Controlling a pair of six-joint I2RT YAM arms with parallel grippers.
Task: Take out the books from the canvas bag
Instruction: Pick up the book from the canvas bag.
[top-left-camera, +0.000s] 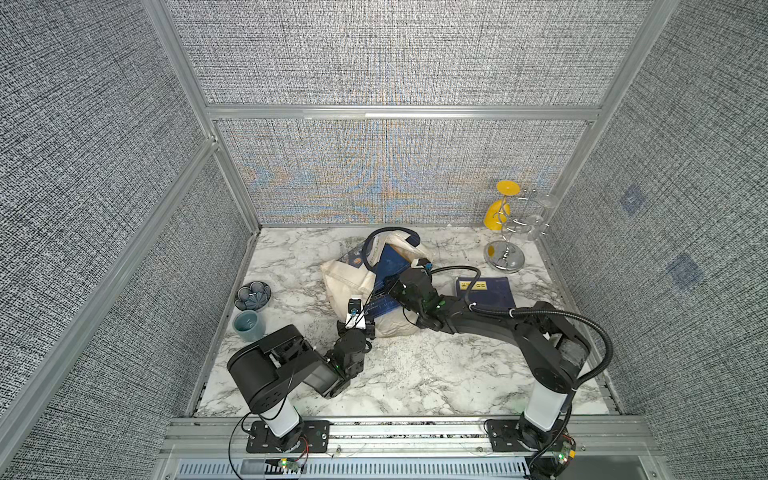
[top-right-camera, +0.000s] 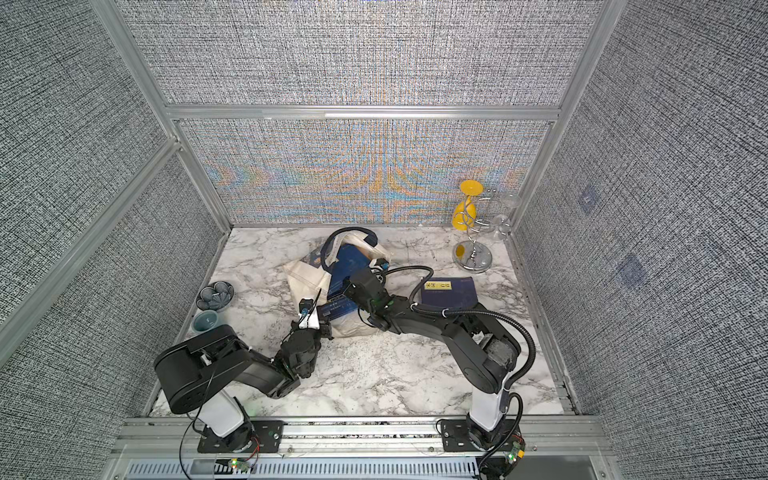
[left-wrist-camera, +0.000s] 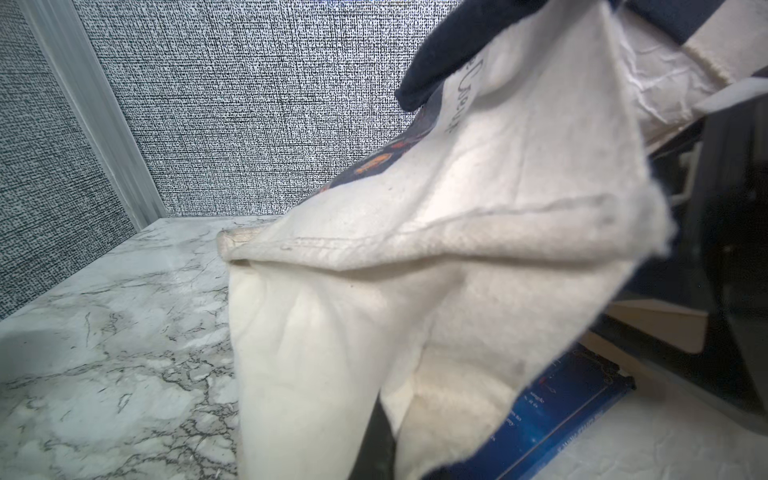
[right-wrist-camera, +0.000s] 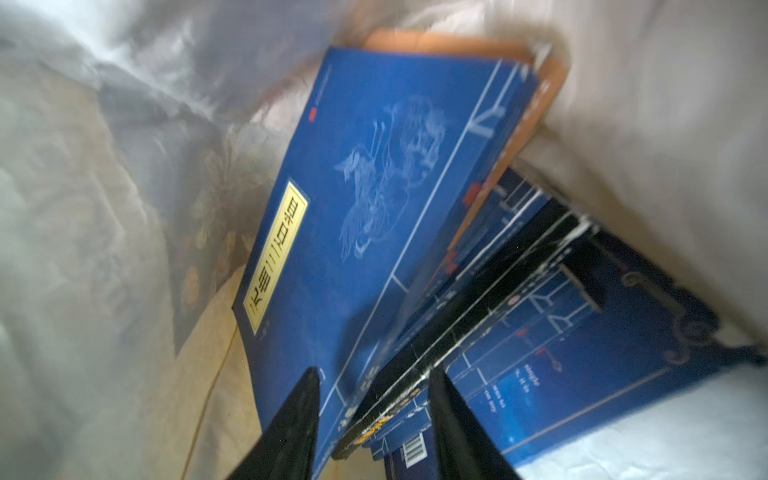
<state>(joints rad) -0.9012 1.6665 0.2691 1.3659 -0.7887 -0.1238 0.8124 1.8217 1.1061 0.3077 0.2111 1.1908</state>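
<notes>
You are partway through. A loose book (top-left-camera: 486, 293) lies flat on the worktop (top-left-camera: 415, 374) near its right edge, clear of the bag (top-left-camera: 349, 282), so that much is done. The bag lies slumped mid-worktop toward the back edge, with blue covers showing through its mouth in both top views.

The rest is inside. From the right wrist view you can count at least three more: a labelled book (right-wrist-camera: 374, 187) with a yellow title panel leaning up against the cloth, a dark-edged book (right-wrist-camera: 478, 316) beneath it, and a lower book (right-wrist-camera: 582, 374) flat under that. More may be hidden behind them.

Your left end effector (top-left-camera: 368, 328) is pressed together at the bag's near edge, pinching the cream cloth and lifting it so the mouth stays agape. Your right end effector (right-wrist-camera: 374, 374) is inside the mouth with its fingers spread, straddling the near edge of the dark-edged book. The picture is blurred, so it may be only brushing that edge, not clamping it.

Judged from this, the second extraction has begun but nothing is lifted out yet. Expect several more pulls before the bag is empty.
</notes>
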